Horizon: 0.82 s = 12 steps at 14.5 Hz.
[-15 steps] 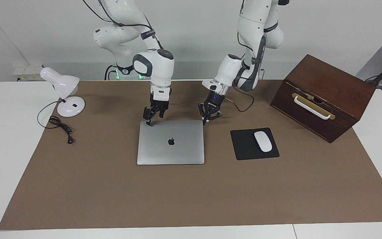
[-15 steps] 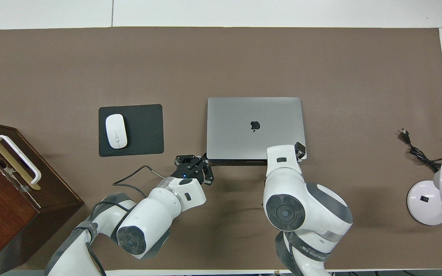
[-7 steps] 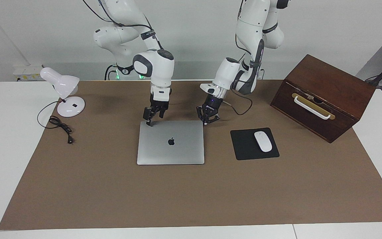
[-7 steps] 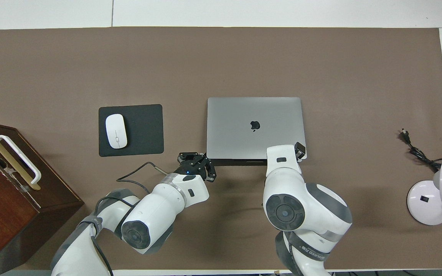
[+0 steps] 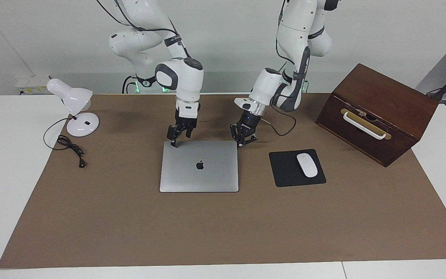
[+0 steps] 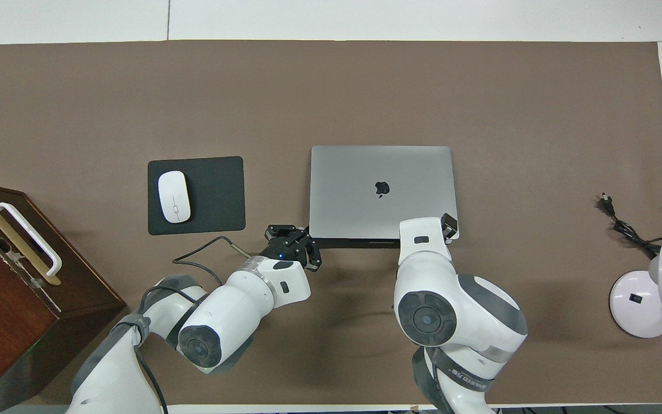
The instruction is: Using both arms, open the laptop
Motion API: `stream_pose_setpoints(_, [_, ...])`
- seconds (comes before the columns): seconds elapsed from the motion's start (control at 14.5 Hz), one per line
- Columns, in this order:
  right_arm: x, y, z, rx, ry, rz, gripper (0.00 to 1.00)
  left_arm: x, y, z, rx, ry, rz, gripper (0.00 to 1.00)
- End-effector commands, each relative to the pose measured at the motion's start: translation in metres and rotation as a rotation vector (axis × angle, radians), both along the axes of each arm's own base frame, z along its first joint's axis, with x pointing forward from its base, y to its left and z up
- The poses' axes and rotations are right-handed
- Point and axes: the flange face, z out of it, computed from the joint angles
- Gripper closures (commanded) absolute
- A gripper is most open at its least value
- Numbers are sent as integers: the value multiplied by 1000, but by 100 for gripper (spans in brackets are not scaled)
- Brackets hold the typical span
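Observation:
The silver-grey laptop (image 5: 199, 170) (image 6: 383, 172) lies closed and flat on the brown mat, logo up. My left gripper (image 5: 241, 144) (image 6: 308, 233) is shut, its tips down at the laptop's corner nearest the robots, toward the left arm's end of the table. Whether it touches the edge I cannot tell. My right gripper (image 5: 175, 144) (image 6: 450, 225) points down onto the other corner nearest the robots. In the overhead view its wrist hides most of it.
A black mouse pad (image 5: 285, 170) with a white mouse (image 5: 307, 165) lies beside the laptop toward the left arm's end. A brown wooden box (image 5: 378, 112) with a white handle stands past it. A white desk lamp (image 5: 76, 108) and its cable (image 5: 70, 149) sit at the right arm's end.
The left gripper has crept a little closer to the laptop's corner and its arm has shifted. The right arm and the laptop have not moved.

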Motion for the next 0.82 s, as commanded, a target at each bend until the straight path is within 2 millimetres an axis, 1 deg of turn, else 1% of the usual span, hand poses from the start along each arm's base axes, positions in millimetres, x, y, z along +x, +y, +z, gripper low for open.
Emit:
stream_pose_setpoints(0.0, [2, 1, -2, 8, -24, -3, 0, 4, -3, -4, -2, -19, -30, 100])
stream_pose_setpoints(0.27, [3, 0, -2, 9, -24, -5, 0, 5, -3, -8, 2, -12, -29, 100])
stream_pose_setpoints(0.76, [3, 0, -3, 8, -23, -5, 0, 4, -7, -9, -2, -11, -31, 100])
